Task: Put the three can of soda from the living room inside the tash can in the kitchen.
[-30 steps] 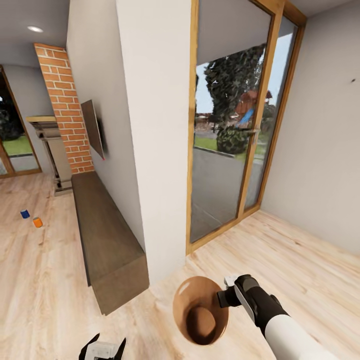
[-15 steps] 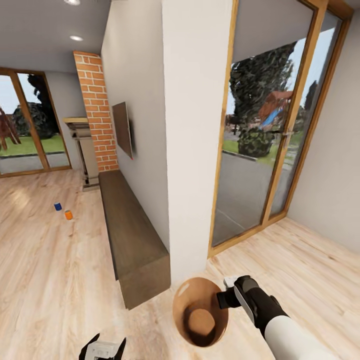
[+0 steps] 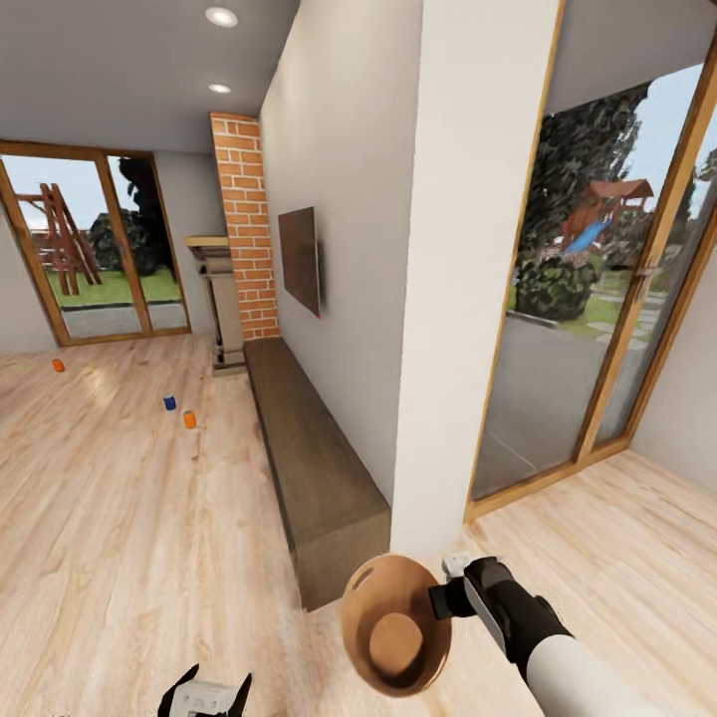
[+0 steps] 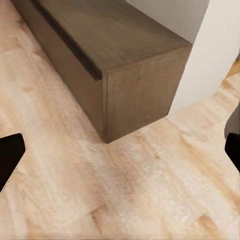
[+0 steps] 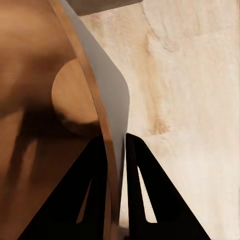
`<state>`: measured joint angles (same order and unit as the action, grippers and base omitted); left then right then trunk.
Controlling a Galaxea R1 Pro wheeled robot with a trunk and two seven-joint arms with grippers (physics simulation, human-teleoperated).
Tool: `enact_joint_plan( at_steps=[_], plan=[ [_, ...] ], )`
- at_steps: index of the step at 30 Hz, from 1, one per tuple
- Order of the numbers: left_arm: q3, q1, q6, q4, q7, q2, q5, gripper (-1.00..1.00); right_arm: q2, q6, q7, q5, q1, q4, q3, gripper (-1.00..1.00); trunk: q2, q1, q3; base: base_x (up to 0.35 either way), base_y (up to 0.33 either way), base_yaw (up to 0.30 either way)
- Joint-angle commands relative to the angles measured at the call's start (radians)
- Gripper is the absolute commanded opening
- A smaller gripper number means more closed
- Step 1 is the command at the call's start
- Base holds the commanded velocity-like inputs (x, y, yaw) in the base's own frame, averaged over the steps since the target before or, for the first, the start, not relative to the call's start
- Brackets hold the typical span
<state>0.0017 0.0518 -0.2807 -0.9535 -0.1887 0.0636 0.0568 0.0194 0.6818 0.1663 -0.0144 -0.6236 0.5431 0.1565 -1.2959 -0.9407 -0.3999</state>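
Observation:
My right gripper (image 3: 445,597) is shut on the rim of the tash can (image 3: 393,622), a copper-brown tapered bin held low in front of me with nothing inside. In the right wrist view its fingers (image 5: 97,170) pinch the bin's thin wall (image 5: 107,95). Far off on the living room's wood floor stand three cans of soda: an orange one (image 3: 58,365), a dark blue one (image 3: 169,402) and another orange one (image 3: 189,420). My left gripper (image 3: 204,694) hangs open at the bottom edge of the head view, over bare floor (image 4: 120,165).
A long dark low cabinet (image 3: 314,468) runs along the wall, its end just ahead of me (image 4: 125,65). A white pillar (image 3: 468,299) stands beside it, with glass doors (image 3: 588,299) to the right. A brick fireplace (image 3: 244,229) and a wall screen (image 3: 299,261) lie further back.
The head view has swung left, so the whole picture shifted right. A third can, orange, has come into sight at the far left. The bin stays in my right gripper.

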Motion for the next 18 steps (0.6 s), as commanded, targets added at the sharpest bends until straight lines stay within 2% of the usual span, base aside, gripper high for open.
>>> enact_joint_plan(
  at_steps=[1, 3, 7, 18],
  plan=[
    [-0.006, 0.006, -0.006, 0.006, 0.005, 0.006, -0.006, 1.00, -0.006, -0.006, -0.004, 0.001, 0.004, -0.006, -0.004, -1.00, 0.000, 0.000, 0.000, 0.000, 0.000, 0.000],
    [-0.006, 0.014, -0.017, 0.009, 0.005, 0.005, -0.017, 1.00, -0.012, -0.007, -0.005, 0.016, 0.004, -0.018, -0.004, -1.00, 0.000, 0.000, 0.000, 0.000, 0.000, 0.000],
    [-0.006, 0.014, -0.023, 0.009, 0.005, 0.005, -0.019, 1.00, -0.012, -0.007, -0.005, -0.060, 0.004, -0.020, -0.004, -1.00, 0.000, 0.000, 0.000, 0.000, 0.000, 0.000],
    [-0.006, 0.014, -0.023, 0.009, 0.005, 0.005, -0.019, 1.00, -0.012, -0.007, -0.005, -0.124, 0.004, -0.020, -0.004, -1.00, 0.000, 0.000, 0.000, 0.000, 0.000, 0.000]
  ],
)
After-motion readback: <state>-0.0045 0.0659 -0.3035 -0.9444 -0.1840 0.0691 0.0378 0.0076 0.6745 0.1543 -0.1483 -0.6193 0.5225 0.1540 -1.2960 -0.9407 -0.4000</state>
